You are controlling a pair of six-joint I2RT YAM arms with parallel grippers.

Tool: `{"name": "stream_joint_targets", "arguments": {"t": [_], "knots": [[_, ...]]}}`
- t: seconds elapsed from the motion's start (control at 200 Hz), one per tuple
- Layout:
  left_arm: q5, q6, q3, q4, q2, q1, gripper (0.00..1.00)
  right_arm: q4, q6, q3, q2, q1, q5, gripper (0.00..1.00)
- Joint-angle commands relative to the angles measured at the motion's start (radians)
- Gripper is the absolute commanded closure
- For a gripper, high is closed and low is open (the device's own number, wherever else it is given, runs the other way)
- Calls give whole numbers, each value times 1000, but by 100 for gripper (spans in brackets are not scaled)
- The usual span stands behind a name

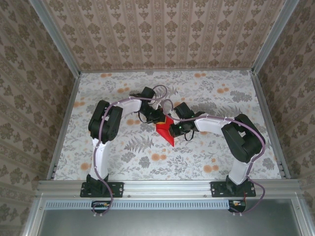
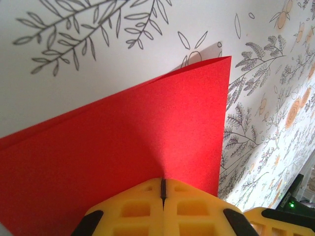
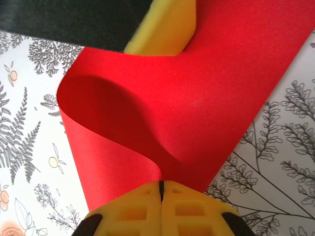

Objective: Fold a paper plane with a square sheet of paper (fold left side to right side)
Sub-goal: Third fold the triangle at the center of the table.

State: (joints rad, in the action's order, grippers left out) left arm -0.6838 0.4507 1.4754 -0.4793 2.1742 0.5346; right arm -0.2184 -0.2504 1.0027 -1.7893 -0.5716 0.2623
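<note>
My left fingers (image 2: pixel 133 209) pinched shut on the red square sheet of paper (image 2: pixel 147 137), my right fingers (image 3: pixel 133 211) pinched shut on its curled edge, over the floral table (image 1: pixel 147 167).

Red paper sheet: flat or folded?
Loosely folded: bright red square paper sheet curls over uncreased, held by left pincer and right pincer.

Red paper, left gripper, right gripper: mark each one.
red paper (image 1: pixel 166 132): top view, middle of the visible red sheet.
left gripper (image 2: pixel 163 186): left wrist view, seam between its shut fingertips.
right gripper (image 3: pixel 161 188): right wrist view, seam between its shut fingertips.
</note>
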Motion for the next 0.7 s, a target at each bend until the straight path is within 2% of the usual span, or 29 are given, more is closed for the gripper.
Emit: {"name": "stream_joint_targets", "arguments": {"t": [0.0,0.7], "knots": [[66,-16,0,-48,50,10,100,-29,-22,27,-12,7,-31,100],[67,-14,-2,-44,53,13,100,-40,-26,40,-44,11,-50,100]]}}
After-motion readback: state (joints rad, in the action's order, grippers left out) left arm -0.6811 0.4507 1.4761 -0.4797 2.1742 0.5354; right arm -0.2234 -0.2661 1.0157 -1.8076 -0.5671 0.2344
